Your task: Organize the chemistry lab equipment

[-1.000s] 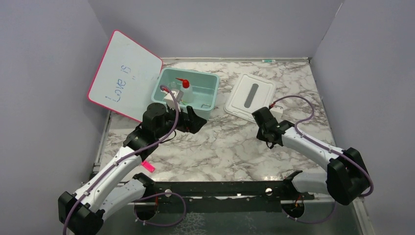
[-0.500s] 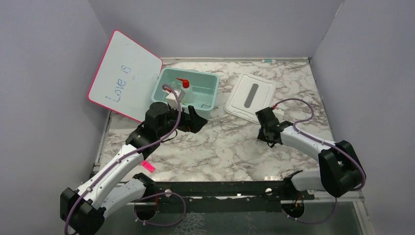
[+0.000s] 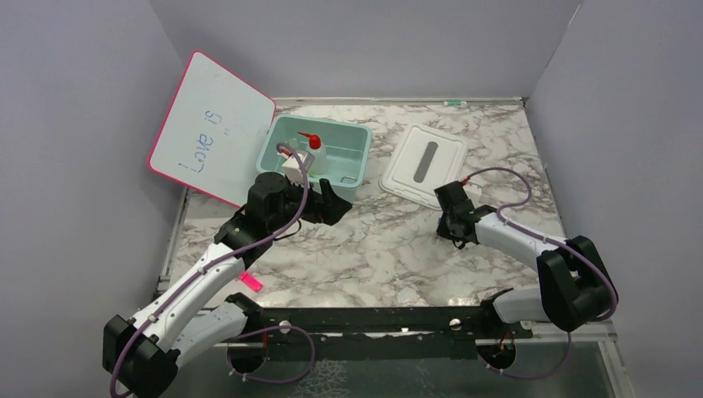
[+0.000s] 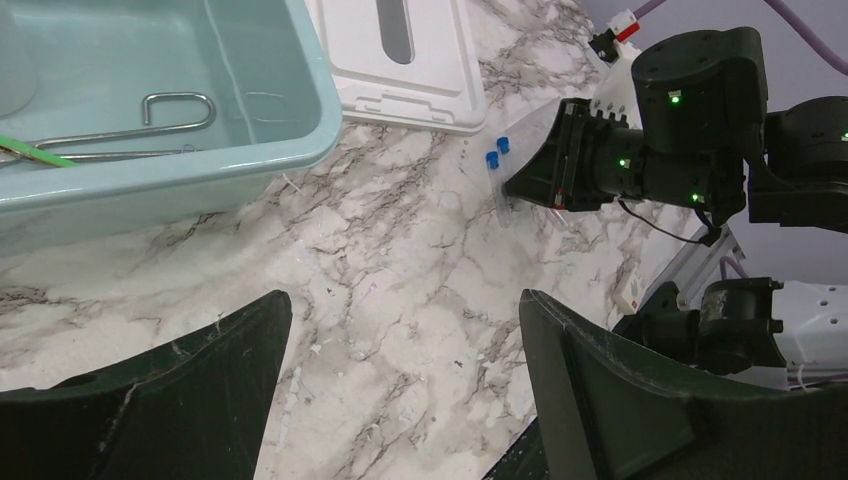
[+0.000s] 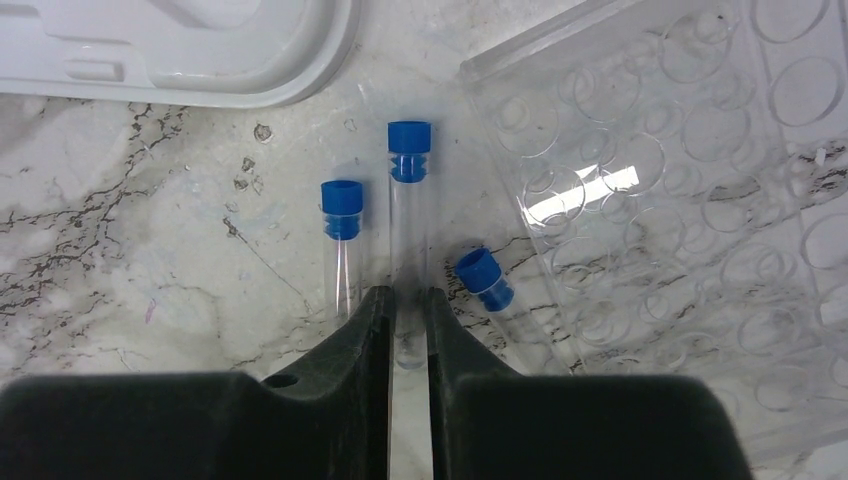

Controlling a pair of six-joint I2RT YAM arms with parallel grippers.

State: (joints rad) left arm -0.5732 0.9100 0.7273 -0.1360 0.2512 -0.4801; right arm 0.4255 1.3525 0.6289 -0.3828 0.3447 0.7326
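The clear squeeze bottle [image 3: 312, 151] with red nozzle stands in the teal bin [image 3: 358, 139]. The metal tongs [image 4: 150, 125] lie in that bin beside a thin green strip [image 4: 30, 152]. Three clear vials with blue caps lie on the marble in front of the white lid: left [image 5: 342, 235], middle [image 5: 409, 200], right [image 5: 485, 280]. My right gripper [image 5: 408, 300] is low over the table, shut on the lower end of the middle vial. My left gripper [image 4: 400, 370] is open and empty, hovering just in front of the bin. No red-handled tool shows.
A white lid [image 3: 423, 162] lies right of the bin. A clear plastic rack with round holes [image 5: 680, 170] lies beside the vials. The pink-edged whiteboard [image 3: 211, 128] leans at the left wall. A pink marker [image 3: 249, 282] lies near the front edge under my left arm.
My right gripper has come down and in a little towards the vials. My left arm has barely shifted.
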